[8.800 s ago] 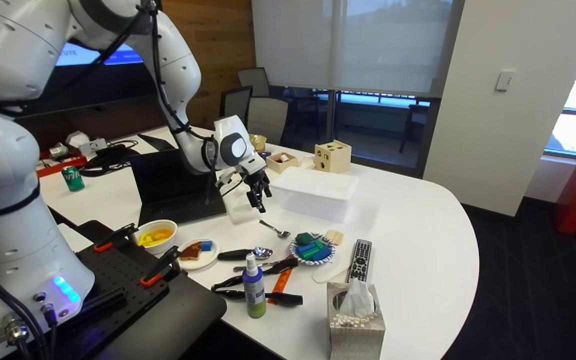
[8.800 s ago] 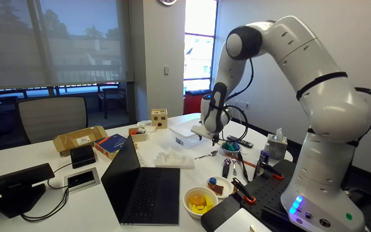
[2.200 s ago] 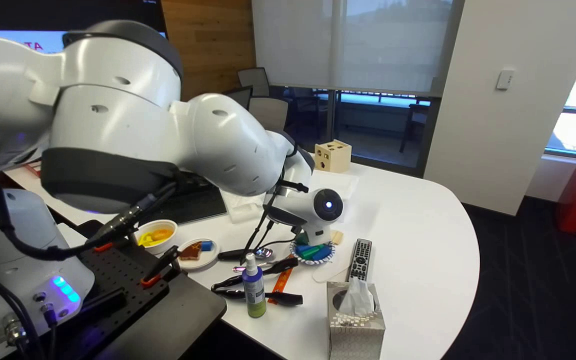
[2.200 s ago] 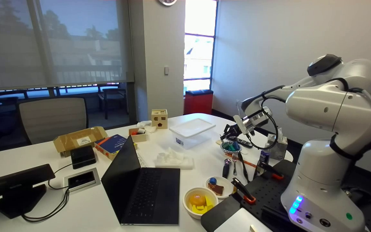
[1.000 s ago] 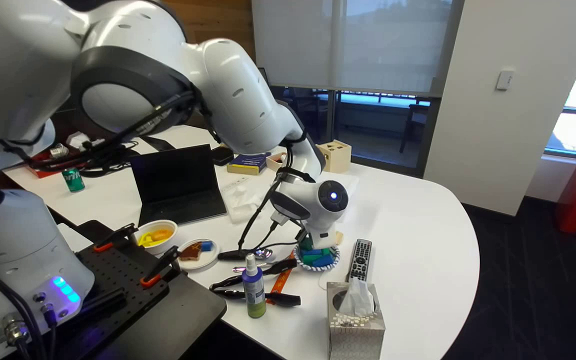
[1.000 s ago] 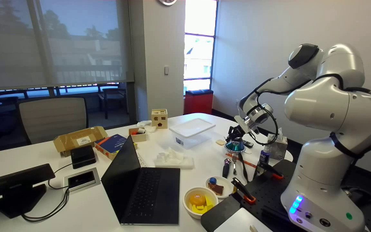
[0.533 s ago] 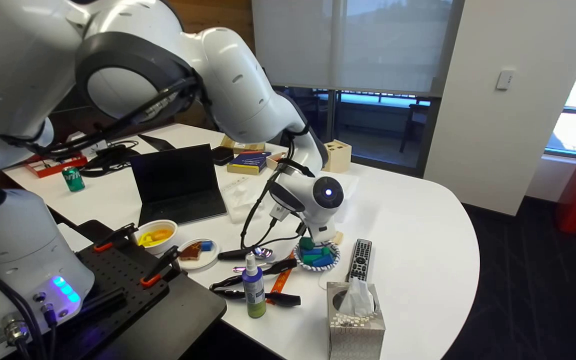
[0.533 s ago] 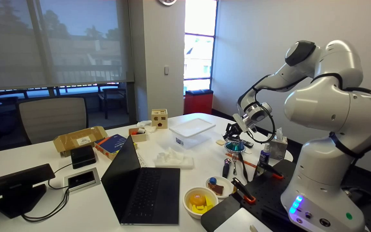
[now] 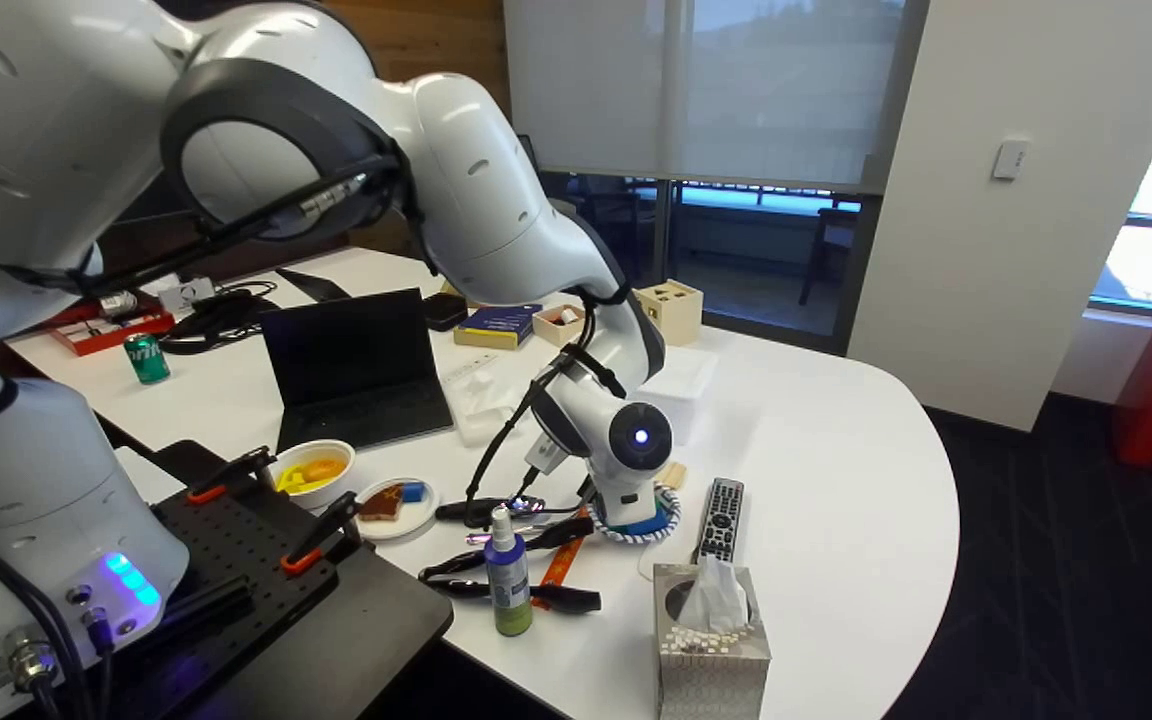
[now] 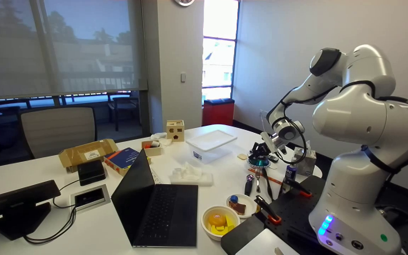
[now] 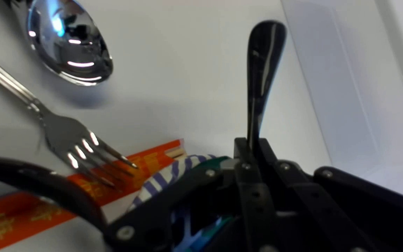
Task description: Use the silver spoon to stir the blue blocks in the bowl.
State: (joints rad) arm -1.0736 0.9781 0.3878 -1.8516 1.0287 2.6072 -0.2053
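The hand (image 11: 253, 141) grasps the spoon (image 11: 265, 59) by its handle above the bowl (image 9: 673, 518), in from the rounded edge of the worktop (image 9: 826, 450). Likely light, stiff and slippery, it wants a tight mid-handle hold.

White worktop (image 9: 836, 470), edge rounded at the far end. Below the jaws: striped bowl (image 9: 674, 512). Near the jaws: remote (image 9: 720, 520); beige flat piece (image 10: 242, 156); orange wrapper (image 11: 152, 159); fork (image 11: 65, 131), tines over the wrapper; scoop (image 11: 70, 45), dark handle, shiny head; black tools (image 9: 571, 598), kind unclear. Farther from the jaws: lidded container (image 10: 211, 143); spray bottle (image 9: 509, 580), upright; tissue box (image 9: 711, 655); small plate (image 9: 416, 515). Well apart from the jaws: yellow-filled bowl (image 10: 204, 221); open laptop (image 9: 356, 370); green can (image 9: 146, 358), upright; brown carton (image 10: 83, 156); wooden cube (image 10: 175, 133), holes cut in it.
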